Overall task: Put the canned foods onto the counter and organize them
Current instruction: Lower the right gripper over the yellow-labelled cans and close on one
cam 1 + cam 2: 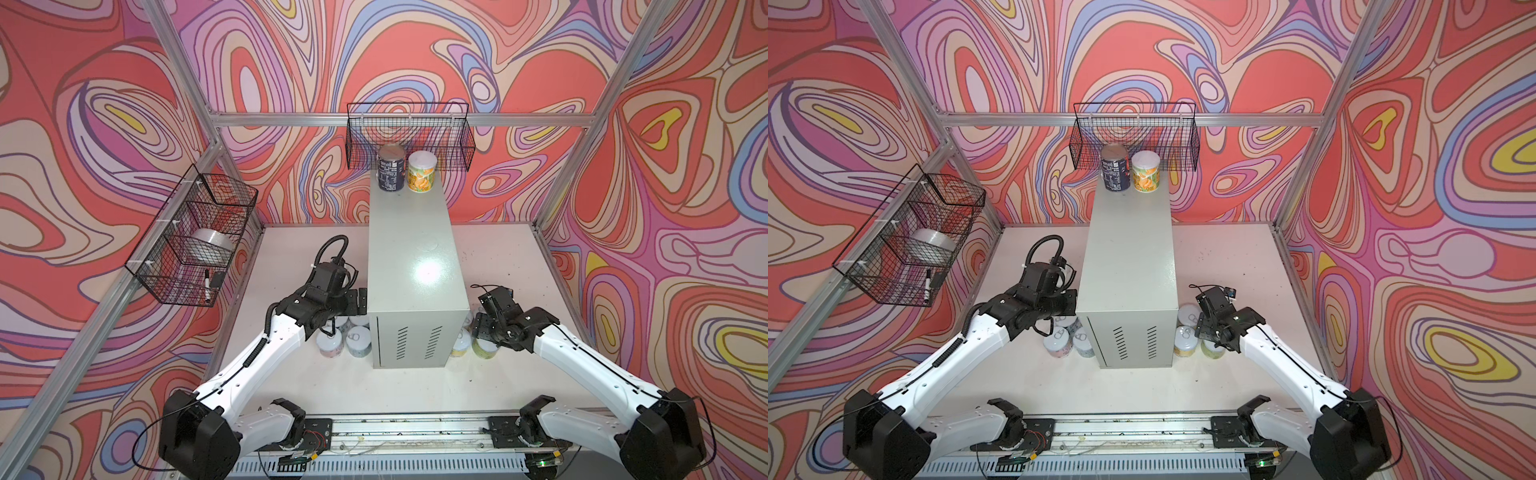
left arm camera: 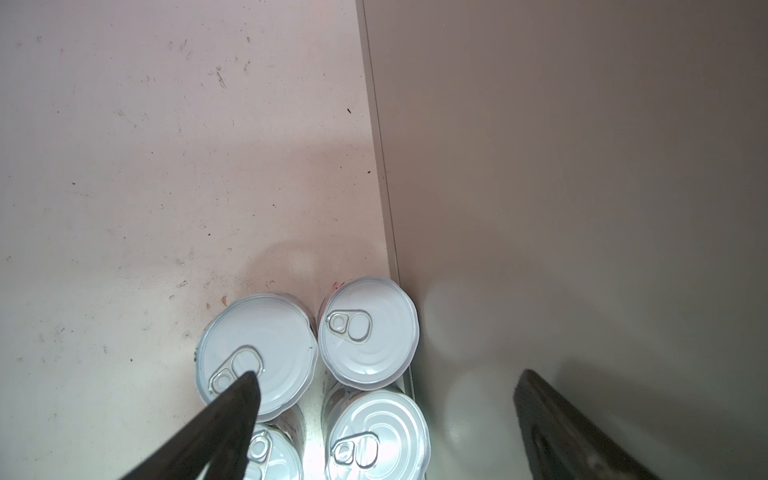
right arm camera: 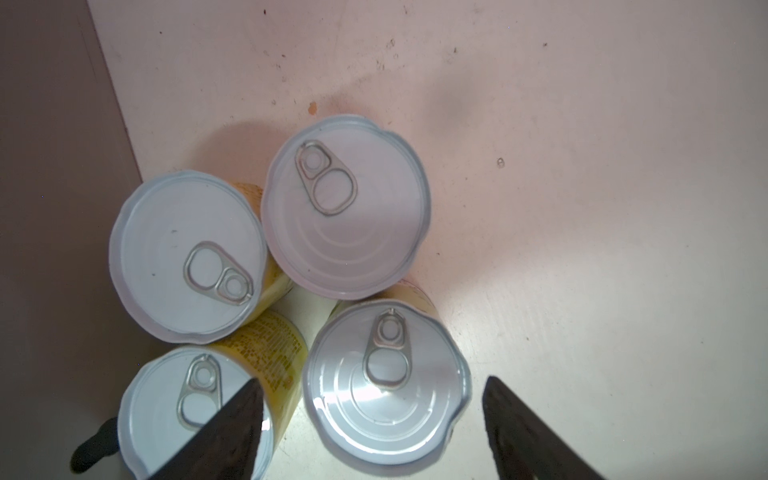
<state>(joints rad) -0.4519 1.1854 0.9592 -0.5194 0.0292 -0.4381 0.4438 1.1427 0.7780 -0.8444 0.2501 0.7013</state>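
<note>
Early yet | navy can point(image 1: 391, 168), orange-label can point(image 1: 422, 172) stand at counter's point(image 1: 415, 257) far end; left cluster point(image 2: 368, 332), right cluster point(image 3: 345, 208) of four wait on tabletop point(image 1: 291, 374) | my left gripper point(image 2: 388, 376), right gripper point(image 3: 372, 382) hang wide open, empty

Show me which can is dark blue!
The navy can, standing at the far end of the grey cabinet, right beside the orange-fruit can. It alone has a dark label; every other label looks light or bright.
</note>
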